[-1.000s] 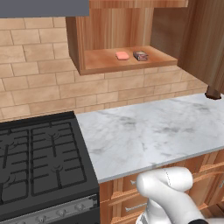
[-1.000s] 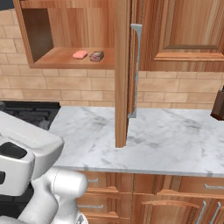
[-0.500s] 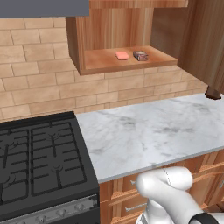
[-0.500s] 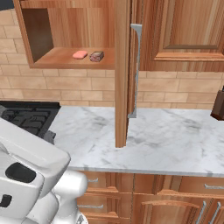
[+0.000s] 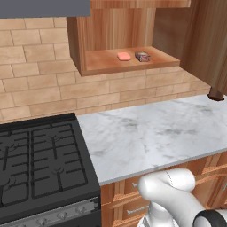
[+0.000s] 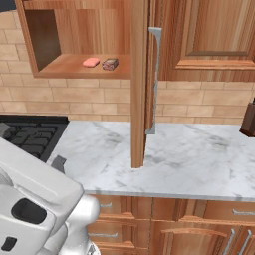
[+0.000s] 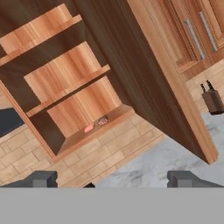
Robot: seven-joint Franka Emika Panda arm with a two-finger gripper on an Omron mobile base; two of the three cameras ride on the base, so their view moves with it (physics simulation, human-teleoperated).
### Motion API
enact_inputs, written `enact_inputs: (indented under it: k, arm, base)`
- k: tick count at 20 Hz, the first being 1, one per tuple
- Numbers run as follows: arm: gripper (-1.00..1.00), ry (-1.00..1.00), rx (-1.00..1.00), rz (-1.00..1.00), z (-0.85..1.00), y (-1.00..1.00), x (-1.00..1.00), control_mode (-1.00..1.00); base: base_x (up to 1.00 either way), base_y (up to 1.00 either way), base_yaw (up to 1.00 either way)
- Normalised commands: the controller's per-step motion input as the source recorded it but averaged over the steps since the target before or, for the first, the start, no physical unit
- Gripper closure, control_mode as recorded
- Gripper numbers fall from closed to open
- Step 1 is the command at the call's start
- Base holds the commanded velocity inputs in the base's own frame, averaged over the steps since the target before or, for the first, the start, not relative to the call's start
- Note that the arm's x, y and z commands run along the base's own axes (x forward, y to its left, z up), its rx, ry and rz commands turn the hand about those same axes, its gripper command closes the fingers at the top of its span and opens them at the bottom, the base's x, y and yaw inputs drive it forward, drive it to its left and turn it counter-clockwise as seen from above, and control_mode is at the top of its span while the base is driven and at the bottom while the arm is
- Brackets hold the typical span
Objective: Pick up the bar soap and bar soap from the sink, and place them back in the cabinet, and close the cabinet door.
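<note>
Both bar soaps lie side by side on the bottom shelf of the open cabinet [image 5: 111,62]: a salmon-pink bar soap [image 5: 124,56] on the left and a smaller, darker bar soap [image 5: 142,56] to its right. The right base view shows the pink bar [image 6: 91,62] and the darker bar [image 6: 110,64] too. The cabinet door [image 6: 139,84] stands swung wide open, edge-on, with its metal handle [image 6: 154,79]. In the hand view my gripper [image 7: 113,181] is open and holds nothing. It looks slightly down at the soaps [image 7: 89,128] and the door [image 7: 144,74]. The sink is out of view.
A white marble counter [image 5: 150,133] runs under the cabinet. A black gas stove [image 5: 40,168] sits to its left. A dark knife block [image 6: 249,119] stands at the counter's far right. Closed wall cabinets [image 6: 209,40] hang right of the open door.
My arm's white upper link has swung lower and closer in the right base view. The soaps, the cabinet and the door have stayed put.
</note>
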Motion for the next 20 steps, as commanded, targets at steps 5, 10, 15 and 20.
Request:
enact_inputs:
  k: [5,10,15,20]
  arm:
    - [-1.00,0.00,0.06,-0.02,-0.02,-0.08,0.00,-1.00]
    - [-1.00,0.00,0.07,-0.04,-0.21,-0.13,0.02,-1.00]
    - [-1.00,0.00,0.07,-0.03,-0.26,-0.19,0.01,-1.00]
    - [-1.00,0.00,0.08,-0.02,-0.02,-0.27,0.11,-1.00]
  base:
    - [0.00,0.00,0.00]
    - [0.00,0.00,0.00]
    - [0.00,0.00,0.00]
    - [0.00,0.00,0.00]
